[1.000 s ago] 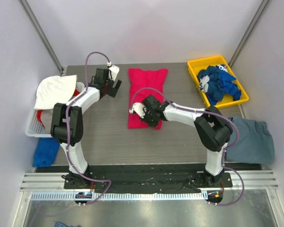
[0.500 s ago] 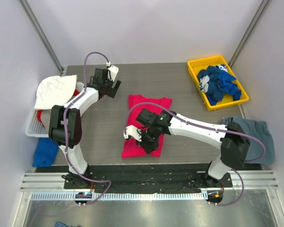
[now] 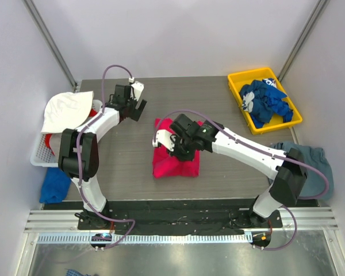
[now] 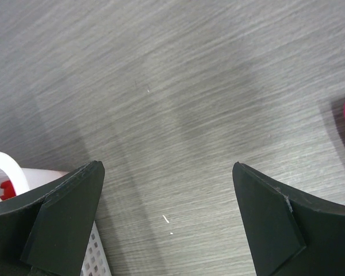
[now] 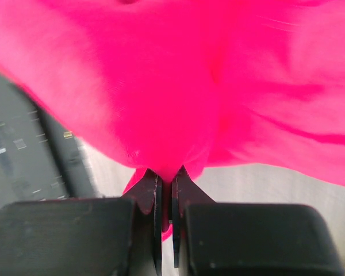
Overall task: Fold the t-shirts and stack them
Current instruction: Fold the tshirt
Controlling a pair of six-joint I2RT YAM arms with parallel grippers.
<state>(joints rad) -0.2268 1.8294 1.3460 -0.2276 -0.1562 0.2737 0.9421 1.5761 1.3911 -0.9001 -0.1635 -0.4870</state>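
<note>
Your right gripper (image 5: 165, 179) is pinched down to a hairline gap on a fold of the pink-red t-shirt (image 5: 230, 80); the cloth bunches up from between the jaws and fills most of the wrist view. From above, that gripper sits over the upper middle of the shirt, which lies in a rumpled, roughly square heap on the table (image 3: 121, 167), near its centre.

Your left gripper (image 4: 167, 172) is spread wide and holds nothing. Its two dark fingers (image 4: 63, 218) frame bare wood-grain tabletop, with a sliver of pink at the right edge of the wrist view. It hangs near the far left of the table, apart from the shirt and close to the white basket (image 3: 39, 155). A white cloth (image 3: 66, 109) is draped over that basket.

At the far right corner, the royal blue t-shirts (image 3: 264, 102) are piled in the yellow bin (image 3: 236, 85). The slate grey-blue t-shirt (image 3: 313, 167) lies partly over the table's right edge, behind your right arm.
</note>
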